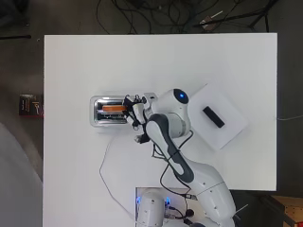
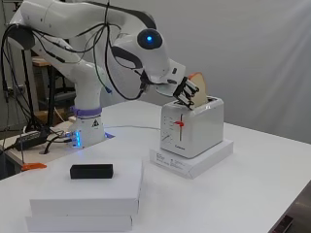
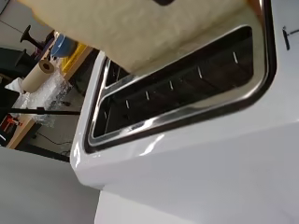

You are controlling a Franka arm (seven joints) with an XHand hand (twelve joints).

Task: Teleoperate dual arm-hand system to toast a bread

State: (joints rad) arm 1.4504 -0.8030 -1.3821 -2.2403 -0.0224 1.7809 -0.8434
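Observation:
A white toaster (image 2: 192,128) stands on a flat white box (image 2: 192,160) in the middle of the table; from overhead its chrome top (image 1: 102,111) shows two slots. A slice of bread (image 2: 199,92) with an orange-brown crust (image 1: 113,108) is held upright, its lower edge partly down in one slot. My hand (image 2: 184,91) is shut on the bread, fingers pinching its near end above the toaster's end with the red lever (image 2: 179,124). In the wrist view the pale bread (image 3: 140,28) hangs over the dark slot (image 3: 187,88).
Two stacked white boxes (image 2: 85,199) sit near the table's front edge in the side view, with a small black block (image 2: 91,171) on top. A cable (image 1: 106,175) runs from the toaster toward the arm's base (image 1: 154,208).

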